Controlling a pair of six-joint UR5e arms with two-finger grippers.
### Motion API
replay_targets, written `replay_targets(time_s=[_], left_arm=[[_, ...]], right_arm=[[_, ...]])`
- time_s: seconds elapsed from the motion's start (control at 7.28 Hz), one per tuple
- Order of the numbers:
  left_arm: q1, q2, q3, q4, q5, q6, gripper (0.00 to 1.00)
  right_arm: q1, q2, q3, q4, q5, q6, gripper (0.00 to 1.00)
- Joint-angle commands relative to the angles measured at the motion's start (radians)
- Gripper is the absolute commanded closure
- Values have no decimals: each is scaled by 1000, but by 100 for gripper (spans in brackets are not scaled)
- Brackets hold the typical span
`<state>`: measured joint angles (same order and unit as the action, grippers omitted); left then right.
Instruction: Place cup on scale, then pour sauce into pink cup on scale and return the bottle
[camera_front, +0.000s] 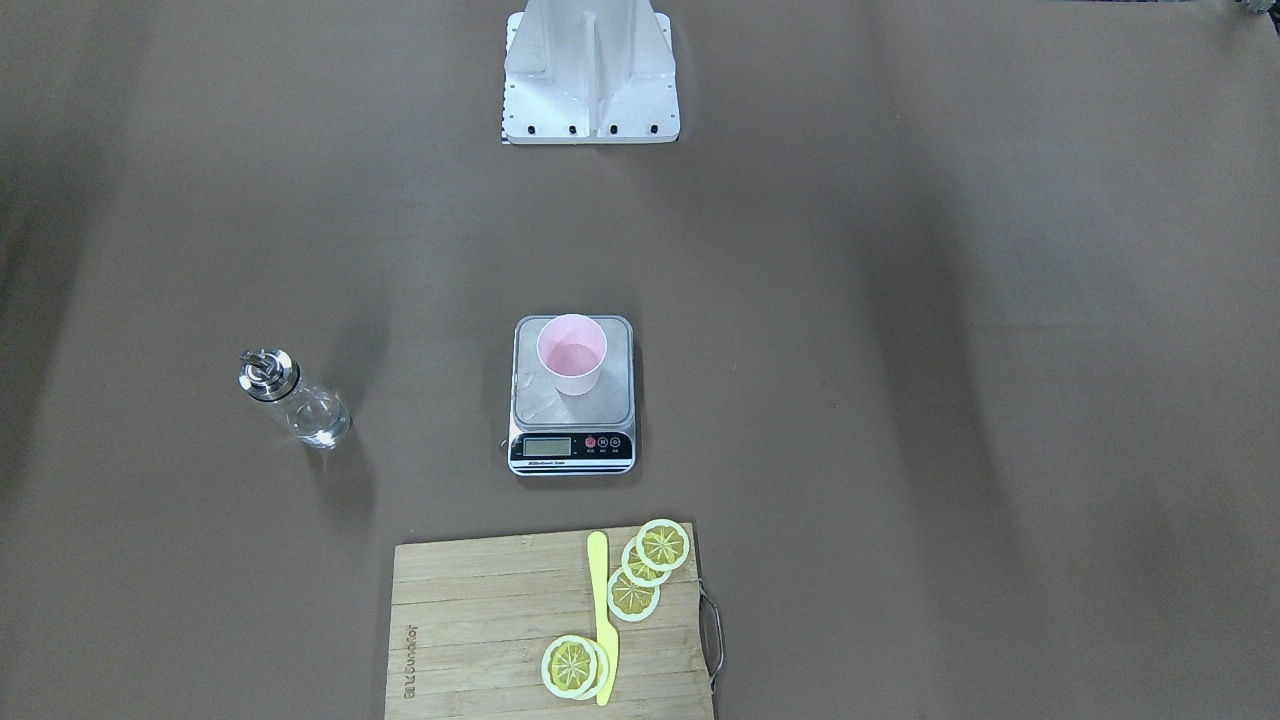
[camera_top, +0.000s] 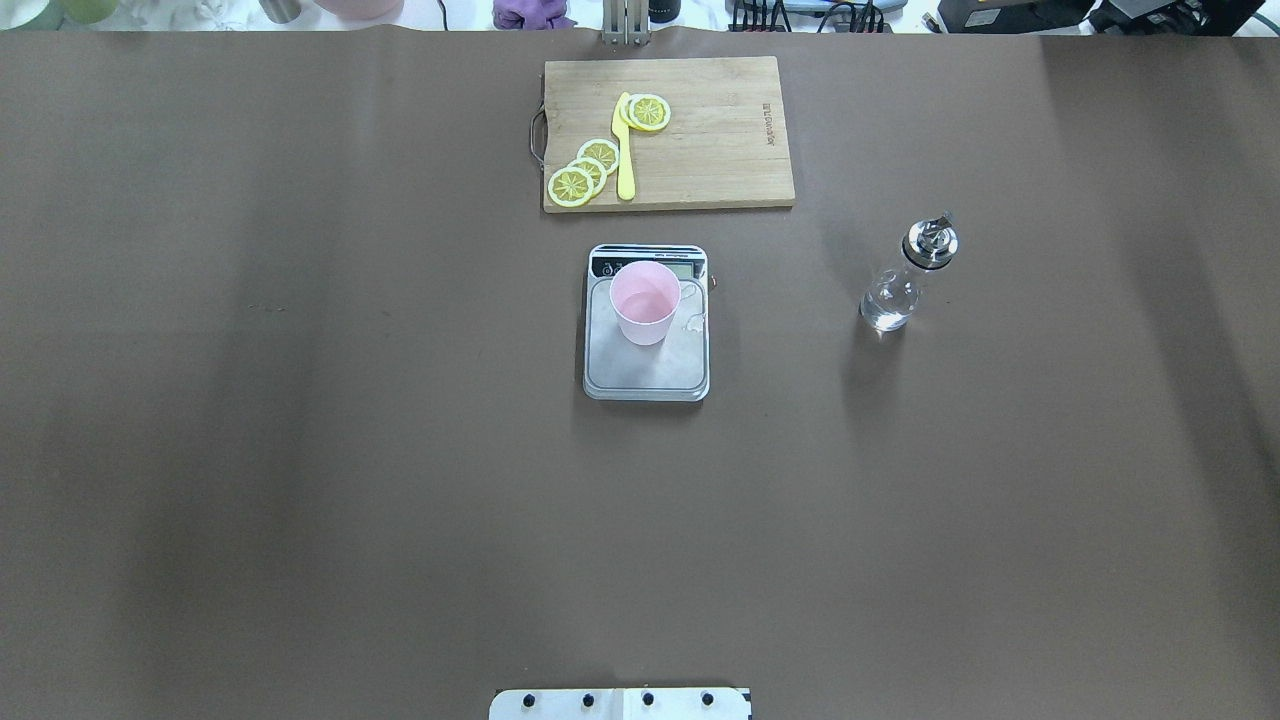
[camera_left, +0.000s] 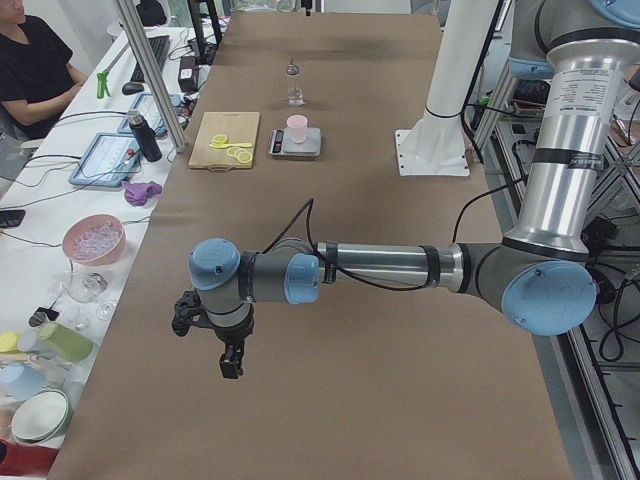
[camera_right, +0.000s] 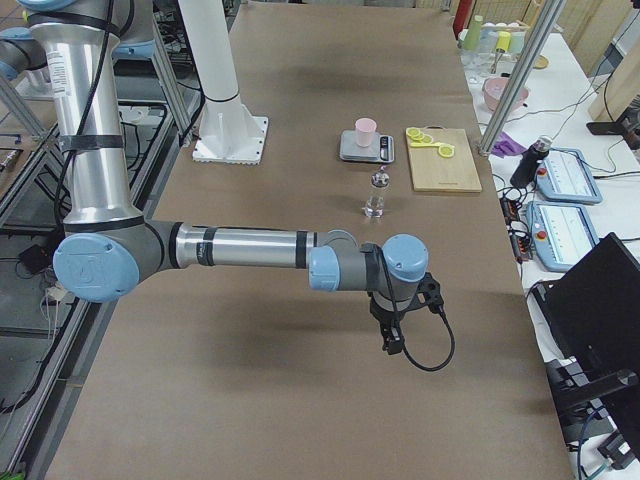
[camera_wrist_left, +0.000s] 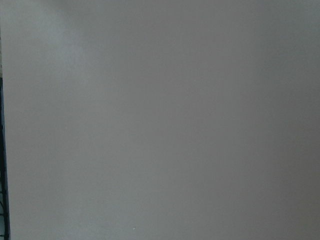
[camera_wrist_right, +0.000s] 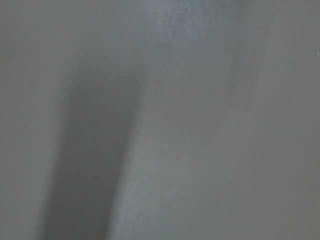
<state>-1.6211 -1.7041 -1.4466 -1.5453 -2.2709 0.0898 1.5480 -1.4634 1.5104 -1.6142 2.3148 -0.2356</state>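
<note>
Left hand (camera_left: 231, 368): nearest item in the left side view, fingers down over the bare end of the worktop (camera_top: 300, 450); whether open or closed cannot be told.
Right hand (camera_right: 390, 343): poised likewise at the opposite end, state unreadable.
Cup (camera_top: 645, 300): upright on the scale (camera_top: 645, 375), toward its display end.
Bottle (camera_top: 900, 285): upright on the worktop, well apart from the scale, on the robot's right; a little sauce (camera_top: 885, 312) at its base.
Cutting board (camera_top: 720, 150), lemon slices (camera_top: 572, 186), yellow knife (camera_top: 624, 160): beyond the scale.
Judgement: whether the cup holds sauce is unclear. If the pour is outstanding, the right hand should grip the glass body below the metal cap and tilt the spout slowly over the cup's centre. It should then stand the bottle upright, clear of the scale.
</note>
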Motion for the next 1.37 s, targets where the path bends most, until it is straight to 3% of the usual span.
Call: replay_targets(time_s=[0.0, 0.14, 0.41, 1.24], left_arm=[[0, 4, 6, 1, -30, -2, 2], [0, 6, 3, 7, -30, -2, 2], [4, 43, -78, 5, -48, -113, 2], [15, 43, -90, 5, -78, -154, 1]], right_arm=[[15, 9, 54, -134, 8, -1, 0], [15, 0, 62, -139, 12, 5, 0], [14, -50, 98, -139, 96, 230, 0], [14, -71, 114, -138, 100, 236, 0]])
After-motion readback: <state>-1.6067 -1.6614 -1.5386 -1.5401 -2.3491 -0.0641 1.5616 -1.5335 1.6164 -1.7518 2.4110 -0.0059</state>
